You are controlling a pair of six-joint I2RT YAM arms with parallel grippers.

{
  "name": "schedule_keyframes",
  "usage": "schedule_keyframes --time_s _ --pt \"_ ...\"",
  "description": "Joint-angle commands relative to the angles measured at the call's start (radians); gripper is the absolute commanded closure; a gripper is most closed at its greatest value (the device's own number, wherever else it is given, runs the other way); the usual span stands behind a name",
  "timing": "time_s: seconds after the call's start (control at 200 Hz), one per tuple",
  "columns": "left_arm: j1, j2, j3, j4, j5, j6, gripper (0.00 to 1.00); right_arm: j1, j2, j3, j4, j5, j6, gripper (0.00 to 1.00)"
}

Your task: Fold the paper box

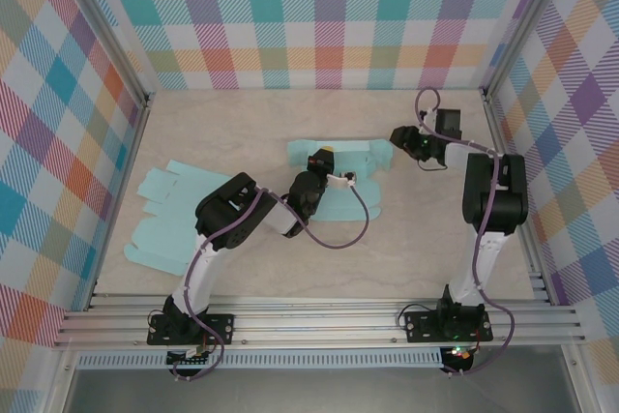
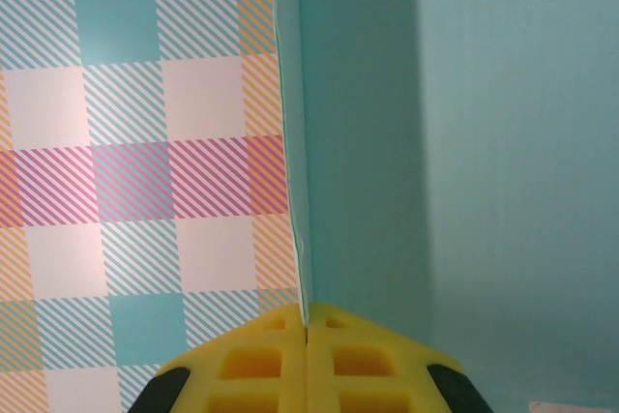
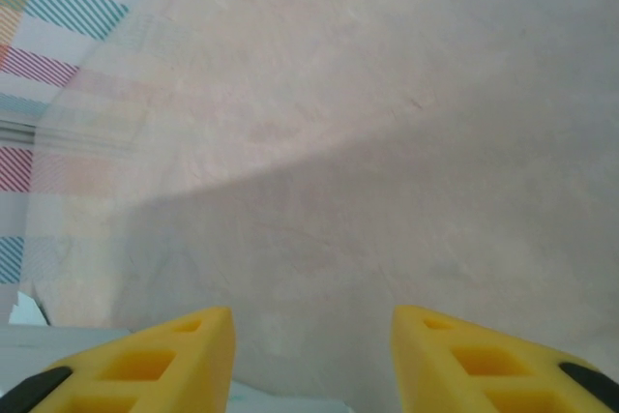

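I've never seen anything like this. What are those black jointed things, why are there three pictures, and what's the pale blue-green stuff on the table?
The black jointed things are two robot arms bolted at the table's near edge. One picture looks down from above; the other two come from small cameras on each wrist, so the yellow shapes at the bottom are that arm's own fingers.

The blue-green stuff is flat cardboard meant to be folded into a paper box; a second flat sheet lies to the left. The left gripper is shut, pinching a thin cardboard panel edge-on. The right gripper is open, holding nothing, over the bare table.
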Motion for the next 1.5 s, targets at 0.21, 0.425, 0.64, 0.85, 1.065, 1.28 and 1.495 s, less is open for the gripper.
schedule_keyframes --time_s 0.21,0.425,0.64,0.85,1.065,1.28,1.495 --pt "-0.014 0.005 -0.005 0.023 0.015 0.023 1.00 0.001 0.111 0.080 0.022 -0.151 0.027 0.50" --pt "-0.013 0.008 0.001 0.020 0.015 0.030 1.00 0.006 0.038 -0.026 0.091 -0.194 0.016 0.50" --pt "-0.013 0.014 0.008 0.009 0.018 0.039 1.00 0.021 -0.029 -0.111 0.122 -0.191 0.001 0.50" --pt "-0.012 0.022 0.004 0.012 0.016 0.052 1.00 0.040 -0.063 -0.153 0.118 -0.148 -0.014 0.50" --pt "-0.013 0.025 -0.004 0.012 0.016 0.052 1.00 0.076 -0.133 -0.245 0.124 -0.077 -0.034 0.50" --pt "-0.012 0.026 -0.005 0.012 0.015 0.055 1.00 0.109 -0.185 -0.313 0.121 -0.009 -0.048 0.50" --pt "-0.013 0.025 -0.005 0.009 0.019 0.058 1.00 0.128 -0.203 -0.340 0.139 -0.013 -0.060 0.50"
